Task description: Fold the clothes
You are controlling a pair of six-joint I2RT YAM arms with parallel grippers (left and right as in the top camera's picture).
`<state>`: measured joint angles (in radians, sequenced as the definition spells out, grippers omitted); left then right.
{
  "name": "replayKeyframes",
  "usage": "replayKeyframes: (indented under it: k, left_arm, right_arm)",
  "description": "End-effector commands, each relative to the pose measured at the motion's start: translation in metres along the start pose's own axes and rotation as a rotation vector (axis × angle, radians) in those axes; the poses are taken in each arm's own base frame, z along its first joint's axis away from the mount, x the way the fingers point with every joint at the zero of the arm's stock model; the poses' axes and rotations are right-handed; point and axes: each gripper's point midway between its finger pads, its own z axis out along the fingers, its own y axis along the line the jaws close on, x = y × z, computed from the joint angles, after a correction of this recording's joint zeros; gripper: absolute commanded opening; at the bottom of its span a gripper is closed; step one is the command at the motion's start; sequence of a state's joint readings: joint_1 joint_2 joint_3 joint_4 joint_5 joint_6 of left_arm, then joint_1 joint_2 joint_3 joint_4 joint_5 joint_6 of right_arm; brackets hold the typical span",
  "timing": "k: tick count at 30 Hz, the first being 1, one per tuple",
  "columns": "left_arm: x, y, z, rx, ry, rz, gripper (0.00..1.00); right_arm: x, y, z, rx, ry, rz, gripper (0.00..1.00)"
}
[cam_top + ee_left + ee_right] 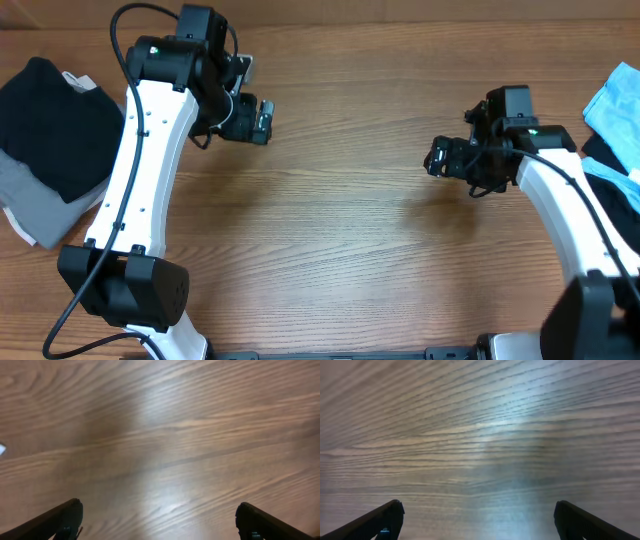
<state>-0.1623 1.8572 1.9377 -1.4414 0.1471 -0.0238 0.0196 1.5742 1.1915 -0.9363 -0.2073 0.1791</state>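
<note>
Left gripper [262, 121] and right gripper [436, 158] hover, jaws wide, over the grained wooden table [340, 225]. A soft black garment [55, 120] tops flat grey cloth [38, 212].

At the left edge of the frame a black garment [50, 120] lies atop a grey garment [25, 185], and at the right edge a crumpled light blue garment [618, 100] overlaps a dark garment [603, 152].

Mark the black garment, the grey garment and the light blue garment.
black garment [55, 120]: overhead view, its middle.
grey garment [27, 188]: overhead view, exposed part below the black one.
light blue garment [618, 105]: overhead view, visible corner.
</note>
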Motion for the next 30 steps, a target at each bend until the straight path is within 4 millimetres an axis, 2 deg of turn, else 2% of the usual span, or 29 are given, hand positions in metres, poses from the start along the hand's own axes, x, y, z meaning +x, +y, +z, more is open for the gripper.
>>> replayKeyframes:
  k: [1,3,7,11,15,17,21,24,30]
  left_arm:
    - [0.007,0.001,-0.012,-0.025,-0.01,-0.011,1.0]
    - [0.013,-0.003,-0.02,-0.023,-0.031,-0.001,1.0]
    - [0.029,-0.013,-0.04,-0.024,-0.15,0.017,1.0]
    - [0.049,-0.013,-0.054,-0.061,-0.394,0.052,1.0]
    - [0.07,-0.007,-0.062,-0.069,-0.623,0.074,1.0]
    - [0.081,-0.001,-0.056,-0.087,-0.655,0.069,1.0]
    - [0.102,0.009,-0.031,-0.115,-0.619,0.058,1.0]
    - [0.107,0.008,-0.014,-0.102,-0.568,0.063,1.0]
    - [0.111,0.011,0.006,-0.113,-0.484,0.058,1.0]
  right_arm:
    - [-0.017,0.01,-0.054,-0.01,-0.163,0.017,1.0]
    - [-0.013,0.005,-0.075,0.028,-0.221,0.048,1.0]
    - [-0.001,0.004,-0.099,0.019,-0.364,0.044,1.0]
    - [0.025,0.002,-0.111,-0.022,-0.486,0.019,1.0]
    - [0.044,-0.014,-0.121,-0.008,-0.601,0.097,1.0]
    - [0.051,-0.016,-0.121,-0.015,-0.619,0.094,1.0]
    - [0.057,-0.018,-0.119,-0.01,-0.606,0.096,1.0]
    - [0.06,-0.02,-0.115,0.0,-0.582,0.099,1.0]
    - [0.061,-0.022,-0.109,0.01,-0.556,0.102,1.0]
